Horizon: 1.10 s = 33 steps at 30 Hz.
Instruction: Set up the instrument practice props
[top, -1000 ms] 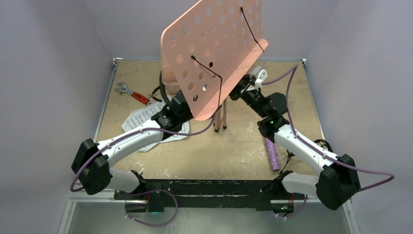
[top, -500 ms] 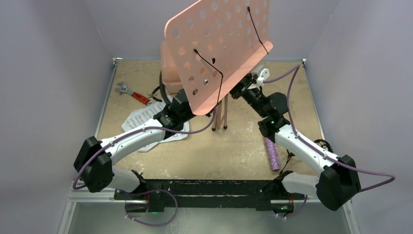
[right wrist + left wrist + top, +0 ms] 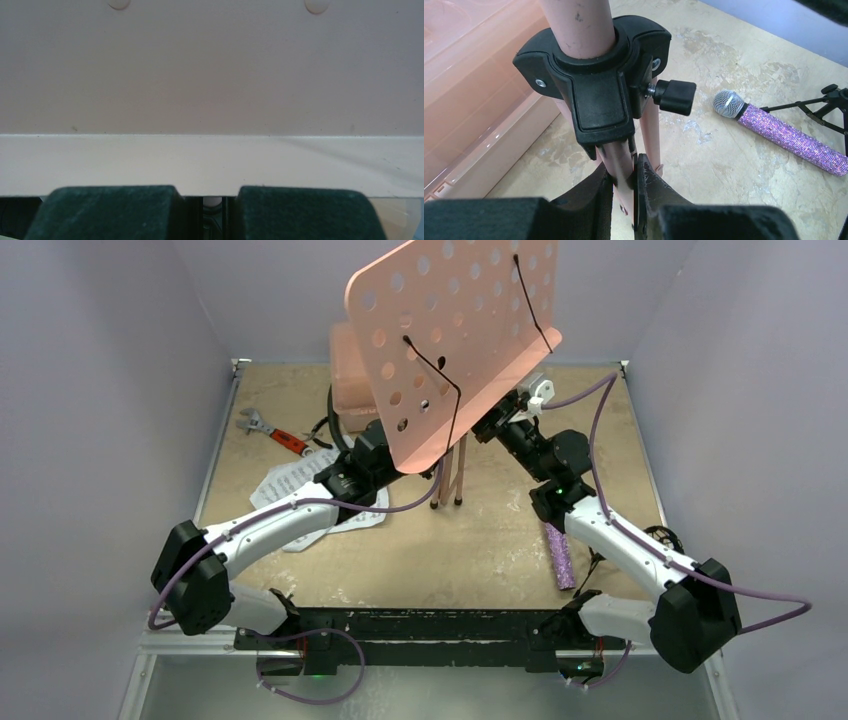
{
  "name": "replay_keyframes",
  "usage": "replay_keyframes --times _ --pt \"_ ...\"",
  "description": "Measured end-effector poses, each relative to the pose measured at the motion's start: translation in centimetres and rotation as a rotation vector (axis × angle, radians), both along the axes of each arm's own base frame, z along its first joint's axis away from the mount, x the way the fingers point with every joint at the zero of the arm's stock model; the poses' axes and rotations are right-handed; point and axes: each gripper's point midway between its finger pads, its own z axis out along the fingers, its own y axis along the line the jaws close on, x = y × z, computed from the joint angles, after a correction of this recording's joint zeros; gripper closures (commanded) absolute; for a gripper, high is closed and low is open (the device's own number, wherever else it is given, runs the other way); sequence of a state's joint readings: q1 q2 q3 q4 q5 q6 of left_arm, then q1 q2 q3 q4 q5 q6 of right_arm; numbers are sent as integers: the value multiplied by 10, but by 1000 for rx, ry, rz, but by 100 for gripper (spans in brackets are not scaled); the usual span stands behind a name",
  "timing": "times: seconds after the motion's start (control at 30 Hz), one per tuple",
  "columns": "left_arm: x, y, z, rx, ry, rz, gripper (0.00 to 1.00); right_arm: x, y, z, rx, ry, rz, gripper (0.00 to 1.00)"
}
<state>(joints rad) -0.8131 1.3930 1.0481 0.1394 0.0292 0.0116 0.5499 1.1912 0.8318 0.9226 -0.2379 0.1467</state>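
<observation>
1. The left gripper (image 3: 624, 168) is clenched on one slim pink leg of the pink perforated music stand with tripod legs (image 3: 460, 330). Its dark fingers (image 3: 591, 187) pinch the tube from both sides, just beneath the black plastic collar (image 3: 596, 85) where the legs meet the pole.
2. The right gripper (image 3: 205, 201) has its jaws all but touching. It sits against the bottom lip of the stand's pink panel (its wrist view is filled by that lip). Whether the lip is actually pinched between the pads cannot be told.
3. The stand is near the middle of the tan table (image 3: 500, 540), tilted, with its feet down on the surface and the panel high above the table.
4. The purple glittery microphone with grey mesh head (image 3: 784, 136) lies flat on the right side of the table. The small black tripod mic stand (image 3: 826, 102) lies just beside it.
5. The white sheet-music pages (image 3: 288, 480) lie on the left side of the table, partly under the left arm.
6. The pink translucent plastic box (image 3: 469, 100) sits just behind the stand. The red-handled wrench (image 3: 272, 432) lies at the far left of the table.
7. Compared with a second ago, the panel has swung up and to the right, and the feet have shifted slightly left. The left arm has shifted a little with it, while the microphone, pages and wrench lie where they were.
</observation>
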Motion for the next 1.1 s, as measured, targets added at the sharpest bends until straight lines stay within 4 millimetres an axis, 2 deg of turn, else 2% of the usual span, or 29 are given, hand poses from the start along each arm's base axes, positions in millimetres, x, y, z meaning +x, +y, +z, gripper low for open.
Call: replay_keyframes --times 0.3,0.7,1.1 --pt "-1 1 1 -2 4 -1 100 -1 1 3 -3 2 10 100" --pt "-3 7 15 -37 -14 20 100 -2 8 19 -8 -8 47 100" --pt "-1 13 21 -51 -25 55 100 0 16 26 -14 -16 77 100"
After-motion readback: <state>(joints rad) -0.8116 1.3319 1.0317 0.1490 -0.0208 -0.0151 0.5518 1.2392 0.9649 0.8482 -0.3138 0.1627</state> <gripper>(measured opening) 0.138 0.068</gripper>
